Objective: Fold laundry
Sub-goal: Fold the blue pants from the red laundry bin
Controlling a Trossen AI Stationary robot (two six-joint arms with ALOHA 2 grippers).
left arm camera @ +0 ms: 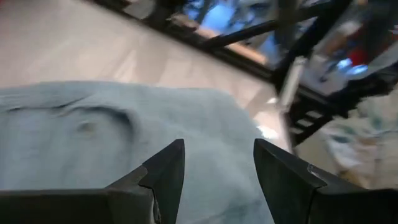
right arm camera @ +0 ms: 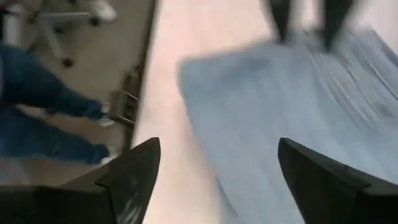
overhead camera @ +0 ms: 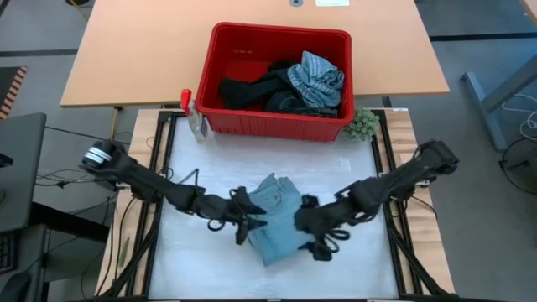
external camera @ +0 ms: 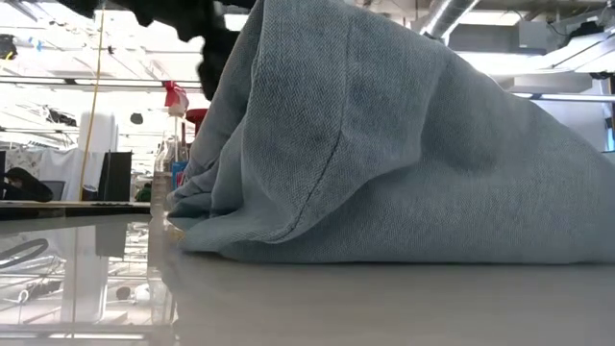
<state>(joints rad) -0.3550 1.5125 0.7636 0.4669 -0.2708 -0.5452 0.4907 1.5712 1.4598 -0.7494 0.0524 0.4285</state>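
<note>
Light blue garment [overhead camera: 275, 218] lies between left claw [overhead camera: 242, 220] and right claw [overhead camera: 312, 226].

A light blue denim-like cloth garment [overhead camera: 274, 218] lies bunched and partly folded in the middle of the white surface [overhead camera: 352, 164], its layers stacked unevenly with a narrower end toward the far side. In the low view it rises as a soft mound [external camera: 384, 144] with a stitched seam running down its side and a rounded fold at the base. More laundry sits heaped well apart from it: a grey-blue striped crumpled cloth [overhead camera: 316, 78] resting on top of black soft garments [overhead camera: 247, 91].
</note>
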